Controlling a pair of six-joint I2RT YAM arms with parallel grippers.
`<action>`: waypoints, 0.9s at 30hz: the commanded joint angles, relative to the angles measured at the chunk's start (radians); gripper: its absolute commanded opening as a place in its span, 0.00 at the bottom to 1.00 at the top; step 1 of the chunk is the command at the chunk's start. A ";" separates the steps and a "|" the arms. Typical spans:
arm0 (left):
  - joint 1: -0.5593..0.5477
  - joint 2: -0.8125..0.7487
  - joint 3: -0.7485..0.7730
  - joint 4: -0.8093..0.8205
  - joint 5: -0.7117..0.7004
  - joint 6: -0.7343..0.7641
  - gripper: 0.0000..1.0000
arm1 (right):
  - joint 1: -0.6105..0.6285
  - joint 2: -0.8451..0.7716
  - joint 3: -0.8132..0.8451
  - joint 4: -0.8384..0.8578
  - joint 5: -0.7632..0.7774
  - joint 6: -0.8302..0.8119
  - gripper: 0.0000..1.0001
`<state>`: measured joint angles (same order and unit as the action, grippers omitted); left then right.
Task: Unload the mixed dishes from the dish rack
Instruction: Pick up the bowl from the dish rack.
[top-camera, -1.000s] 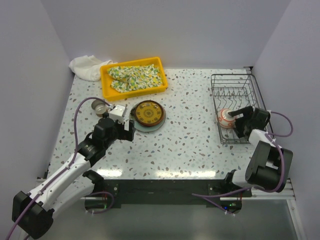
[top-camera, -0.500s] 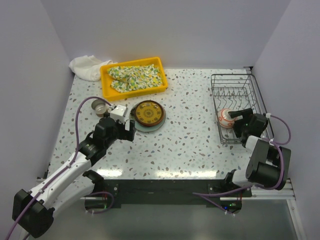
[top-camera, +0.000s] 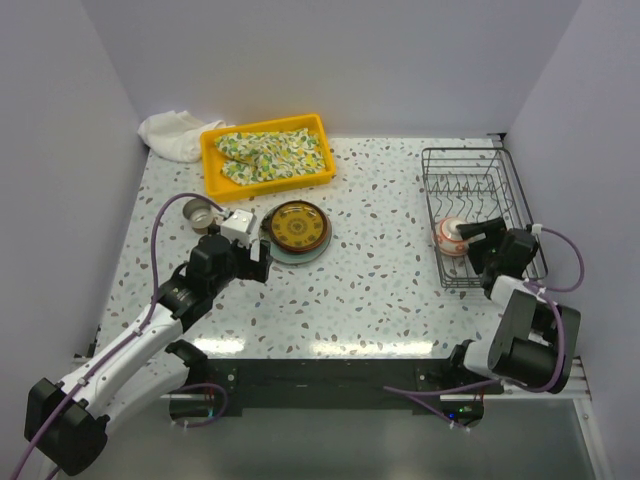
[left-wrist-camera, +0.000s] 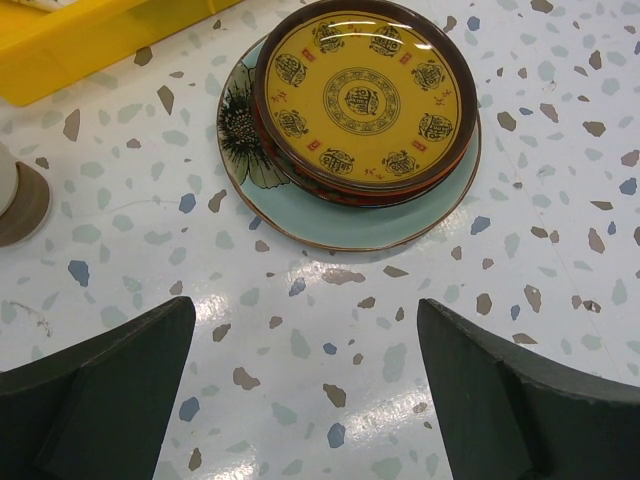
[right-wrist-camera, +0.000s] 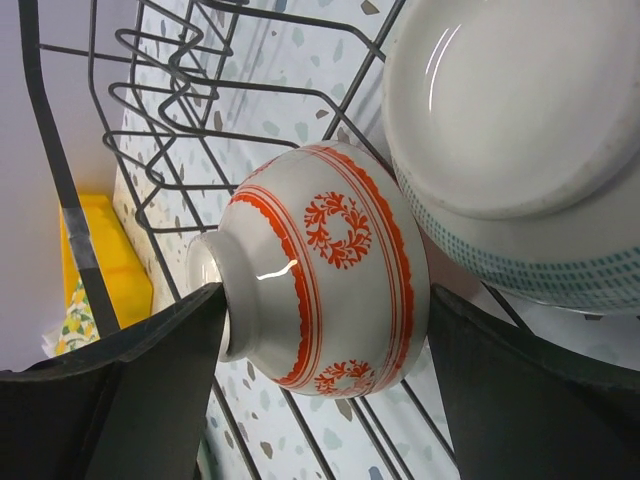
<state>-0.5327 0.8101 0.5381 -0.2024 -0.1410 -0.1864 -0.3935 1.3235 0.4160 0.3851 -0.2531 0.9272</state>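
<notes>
Right gripper (right-wrist-camera: 325, 300) straddles red-patterned white ceramic bowl (right-wrist-camera: 340, 240) in dark wire dish rack (top-camera: 470, 180), frame right; grip unclear. Left gripper (left-wrist-camera: 305, 320) spread, empty.

The dish rack (top-camera: 470, 185), right, is thin dark metal wire; the red-patterned white bowl (right-wrist-camera: 330, 290) in it has a smooth glossy glaze; the brown-yellow patterned plate (left-wrist-camera: 360, 95) is glossy, on a smooth-glazed pale green-blue plate (left-wrist-camera: 330, 225); the speckled table (top-camera: 380, 280) is polished, reflecting light; the far yellow tray (top-camera: 208, 165) is plastic, holding soft matt floral cloth (top-camera: 272, 155).

Terrazzo table (top-camera: 380, 290) holds tray (top-camera: 209, 162), plate (left-wrist-camera: 330, 225), cup (top-camera: 200, 213), cloth (top-camera: 170, 135), rack (top-camera: 462, 151).
</notes>
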 joint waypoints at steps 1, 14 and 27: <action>-0.001 0.000 0.010 0.051 0.009 0.022 0.98 | 0.004 -0.070 0.024 -0.063 0.015 -0.080 0.57; -0.001 0.000 0.008 0.049 0.004 0.022 0.98 | 0.004 -0.219 0.096 -0.235 -0.003 -0.231 0.22; -0.001 0.017 0.010 0.047 0.000 0.018 0.98 | 0.070 -0.329 0.308 -0.514 0.078 -0.510 0.19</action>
<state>-0.5327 0.8223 0.5381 -0.2024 -0.1375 -0.1806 -0.3599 1.0428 0.6159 -0.0830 -0.2184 0.5430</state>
